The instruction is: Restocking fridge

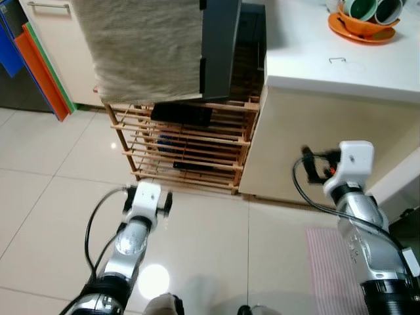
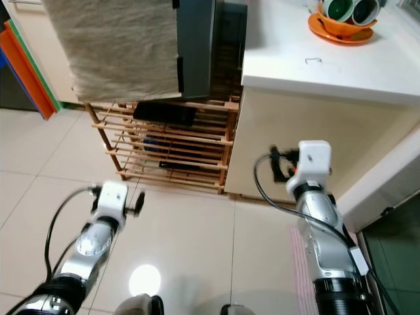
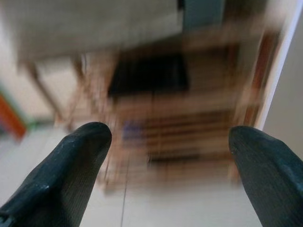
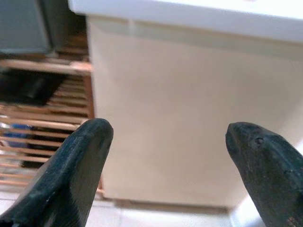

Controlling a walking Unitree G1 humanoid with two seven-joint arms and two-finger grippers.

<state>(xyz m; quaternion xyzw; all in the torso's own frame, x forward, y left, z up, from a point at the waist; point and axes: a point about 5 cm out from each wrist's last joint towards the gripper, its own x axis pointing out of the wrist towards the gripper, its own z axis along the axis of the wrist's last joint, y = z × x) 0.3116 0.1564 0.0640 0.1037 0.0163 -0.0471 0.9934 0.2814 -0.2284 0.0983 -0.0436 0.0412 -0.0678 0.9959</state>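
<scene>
Two grippers hang empty with fingers spread wide — the left gripper (image 3: 165, 156) facing a wooden slatted rack (image 1: 187, 141), the right gripper (image 4: 165, 156) facing the cream counter (image 1: 308, 141) side. No fridge or groceries can be made out, so this looks like the approach step — next comes finding them. Glossy pale floor tiles (image 1: 59, 216); an orange bowl (image 1: 361, 26) sits on the white countertop.
</scene>
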